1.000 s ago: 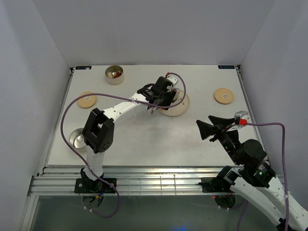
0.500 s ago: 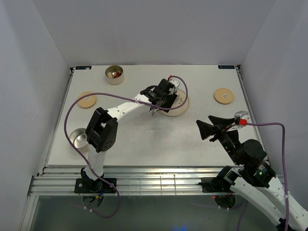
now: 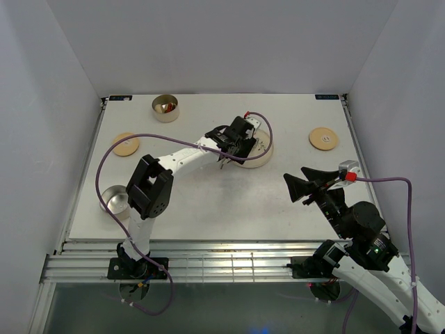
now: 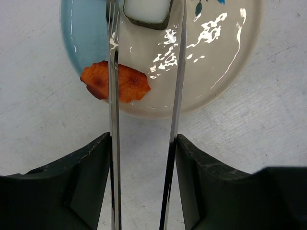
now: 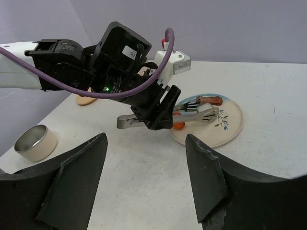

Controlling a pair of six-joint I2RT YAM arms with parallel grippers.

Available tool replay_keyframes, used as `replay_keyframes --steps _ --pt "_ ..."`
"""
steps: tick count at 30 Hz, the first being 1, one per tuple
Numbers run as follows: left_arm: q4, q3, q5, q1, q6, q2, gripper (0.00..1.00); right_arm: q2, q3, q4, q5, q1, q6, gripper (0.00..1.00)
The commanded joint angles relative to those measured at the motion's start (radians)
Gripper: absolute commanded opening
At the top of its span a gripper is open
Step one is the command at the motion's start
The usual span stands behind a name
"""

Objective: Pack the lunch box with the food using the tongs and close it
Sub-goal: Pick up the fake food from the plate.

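My left gripper [image 4: 143, 139] is shut on the tongs [image 4: 113, 96], one finger pressing each thin silver arm. The tongs reach over the cream-and-blue plate [image 4: 216, 72], and their tips sit on either side of a white food piece [image 4: 146, 9]. Under the left tong arm an orange-red piece [image 4: 125, 84] lies on the plate. A brown piece [image 5: 208, 100] lies at the plate's far side. One steel tin [image 3: 165, 107] stands at the back left with food inside. Another tin [image 3: 115, 200] sits beside the left arm's base. My right gripper [image 5: 145, 139] hangs open with nothing in it, short of the plate.
Two round wooden lids lie flat on the table, one [image 3: 126, 144] at the left and one [image 3: 323, 138] at the back right. The left arm [image 3: 149, 188] stretches diagonally across the table's middle. White walls enclose the table on three sides.
The left gripper has lowered the tongs a little over the plate, and the tong arms have drawn slightly closer together. The right arm has not moved.
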Motion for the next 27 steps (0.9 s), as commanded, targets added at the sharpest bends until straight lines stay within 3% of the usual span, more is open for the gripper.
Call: replay_keyframes --steps 1,6,20,23,27 --pt "0.021 0.025 0.01 -0.009 -0.009 -0.007 0.63 -0.002 0.005 0.044 0.02 0.003 -0.008 0.72" --pt "0.026 0.024 0.009 -0.01 -0.019 -0.001 0.62 0.001 0.007 0.044 0.02 0.003 -0.008 0.72" --pt "-0.026 -0.059 -0.17 -0.017 -0.151 -0.138 0.32 0.007 0.001 0.049 0.033 0.005 -0.01 0.72" --pt "-0.09 -0.024 -0.265 -0.017 -0.203 -0.159 0.3 0.007 0.002 0.048 0.033 0.003 -0.01 0.72" --pt "-0.306 0.07 -0.38 0.009 -0.378 -0.152 0.29 -0.004 0.001 0.049 0.037 0.003 -0.01 0.72"
